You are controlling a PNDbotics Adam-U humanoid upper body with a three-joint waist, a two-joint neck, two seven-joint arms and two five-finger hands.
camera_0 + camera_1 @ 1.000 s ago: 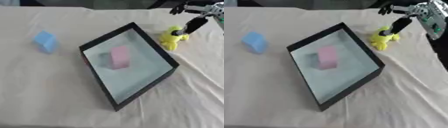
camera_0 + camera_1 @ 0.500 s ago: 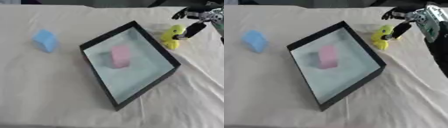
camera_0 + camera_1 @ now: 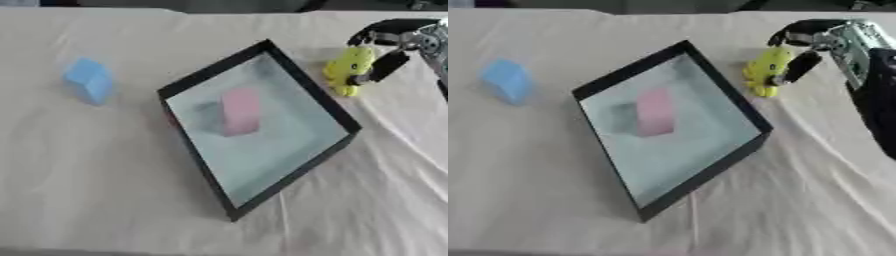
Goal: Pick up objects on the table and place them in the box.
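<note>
In the upper right of the frame the right hand has closed in on the yellow toy. A second ago its fingers hung above the toy, touching only its top; now dark fingers arch over the toy's upper edge and the thumb presses against its right side, so the hand is curled round it in a pinch. The toy itself has turned over on the spot: it still sits on the cream tablecloth just beside the upper right wall of the black box, not yet lifted as far as can be seen. This suggests the grasp is being completed and the lift and short carry over the box wall come next.

Inside the box a pink block already lies toward the upper middle of the pale floor, unchanged across the frames. A blue block stands alone at the left of the frame, well apart from the box and untouched, so by the look of things it remains to be collected after the toy.

The toy's shape is too soft to make out beyond yellow and lumpy. How far the fingers wrap behind it is hidden by the toy and the hand's own body. The right forearm is cut off by the right edge, and the left hand shows in neither view.
</note>
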